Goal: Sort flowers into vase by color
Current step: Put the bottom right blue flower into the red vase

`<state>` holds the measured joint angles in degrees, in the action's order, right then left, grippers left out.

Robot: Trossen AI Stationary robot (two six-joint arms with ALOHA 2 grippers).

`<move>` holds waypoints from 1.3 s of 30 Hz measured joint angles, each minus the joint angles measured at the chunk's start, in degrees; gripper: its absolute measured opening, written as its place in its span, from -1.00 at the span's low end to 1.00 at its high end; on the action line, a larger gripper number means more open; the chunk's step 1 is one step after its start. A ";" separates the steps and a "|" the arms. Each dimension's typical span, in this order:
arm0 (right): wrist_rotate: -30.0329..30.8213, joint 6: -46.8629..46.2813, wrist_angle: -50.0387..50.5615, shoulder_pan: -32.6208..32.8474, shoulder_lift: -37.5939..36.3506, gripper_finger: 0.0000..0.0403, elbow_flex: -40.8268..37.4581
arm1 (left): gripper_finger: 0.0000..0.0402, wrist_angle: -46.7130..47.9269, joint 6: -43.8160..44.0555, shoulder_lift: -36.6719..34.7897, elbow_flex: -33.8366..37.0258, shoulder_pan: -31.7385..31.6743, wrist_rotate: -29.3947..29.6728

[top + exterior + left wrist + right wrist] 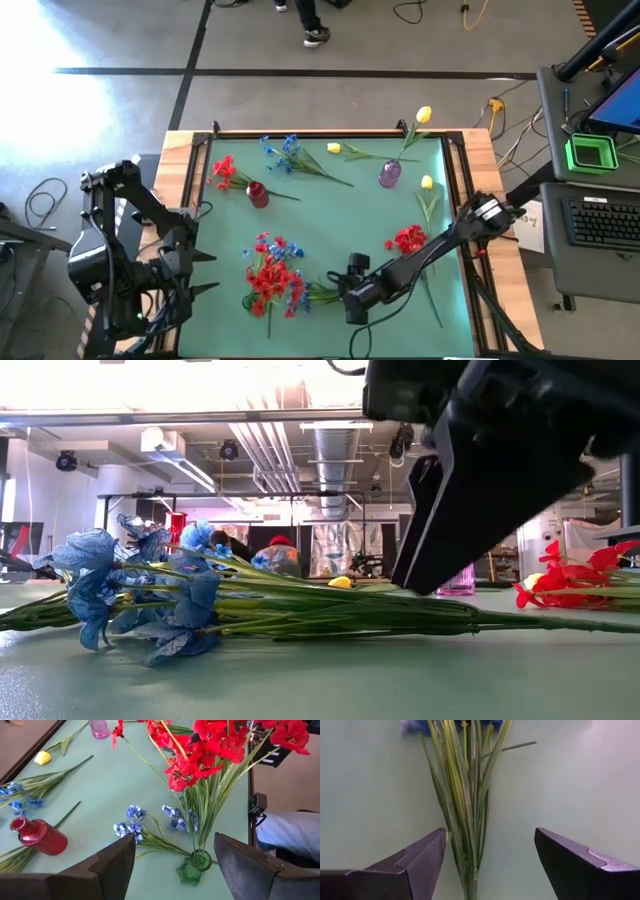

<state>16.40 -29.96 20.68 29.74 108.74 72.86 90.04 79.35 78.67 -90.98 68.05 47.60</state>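
A blue flower lies on the green mat; its blooms (110, 585) point to the table's left and its bundle of green stems (465, 815) to the right. My right gripper (490, 832) hangs open low over these stems (322, 293), one finger on each side, touching nothing. Beside them, red flowers (200, 750) stand in a green glass vase (200, 861). My left gripper (175, 870) waits open at the table's left edge (205, 273).
A red vase (257, 193) stands by red flowers (222, 170) at the far left, near a blue flower (290, 155). A purple vase (390, 173) holds a yellow bud (424, 115). Loose yellow buds (334, 148) (427, 182) and a red flower (408, 240) lie at the right.
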 joint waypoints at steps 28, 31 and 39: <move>-1.44 3.47 -1.29 -1.32 -0.29 -0.91 -0.07 | 0.28 -0.02 2.55 6.29 0.07 0.00 8.33; -1.40 3.76 0.73 -1.71 -3.38 -0.89 -0.07 | 0.26 -0.02 2.58 5.94 0.07 0.00 8.40; 3.11 9.74 -0.36 -3.96 -12.91 -0.86 -0.07 | 0.16 -0.02 -1.55 5.97 0.56 0.36 2.83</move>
<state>19.51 -20.22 20.31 25.78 95.83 72.79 90.02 77.80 84.64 -90.42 68.41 50.43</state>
